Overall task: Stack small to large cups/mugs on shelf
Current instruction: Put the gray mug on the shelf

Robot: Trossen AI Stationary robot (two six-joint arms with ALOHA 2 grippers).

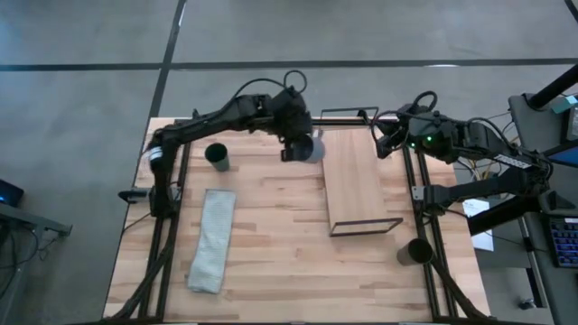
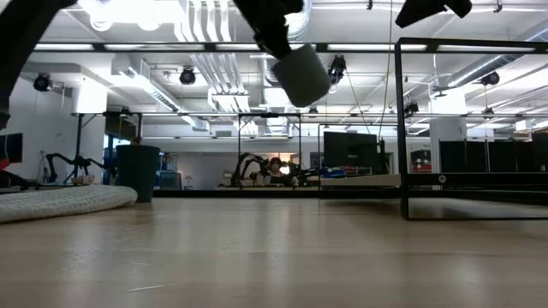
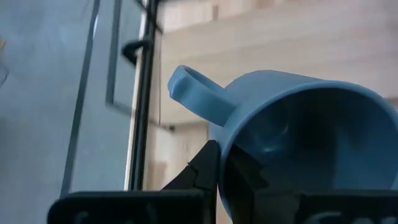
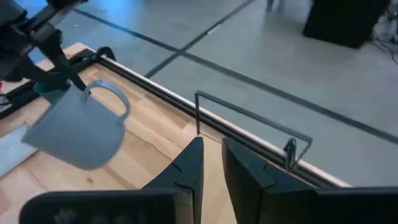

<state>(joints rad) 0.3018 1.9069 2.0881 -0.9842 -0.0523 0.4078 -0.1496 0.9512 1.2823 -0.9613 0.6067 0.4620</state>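
Observation:
The blue-grey mug [image 1: 315, 147] [image 2: 301, 74] hangs in the air beside the far left corner of the shelf [image 1: 357, 181], a light-wood board with black wire ends. My left gripper [image 1: 294, 147] [image 3: 227, 165] is shut on it. The dark green cup [image 1: 217, 156] [image 2: 137, 172] stands upright on its base on the table, left of the mug. The dark brown-black cup [image 1: 416, 252] stands by the table's right edge. My right gripper [image 1: 381, 143] [image 4: 212, 146] hovers past the shelf's far right corner, its fingers a narrow gap apart with nothing between them. My left gripper pinches the mug's wall at the rim [image 3: 225, 144], just beside the handle [image 3: 198, 94]. One finger [image 3: 247, 179] is inside the mug and one [image 3: 206, 169] outside. The fingers slant down from the table's left. The mug is lifted clear and tilted, its base [image 2: 312, 85] pointing down to one side.
A long grey folded cloth [image 1: 212, 239] [image 2: 60, 201] lies on the left half of the table. The shelf's wire frame [image 2: 401, 128] [image 4: 249, 118] stands up at its short ends. Black rails [image 1: 172, 199] run along both table sides.

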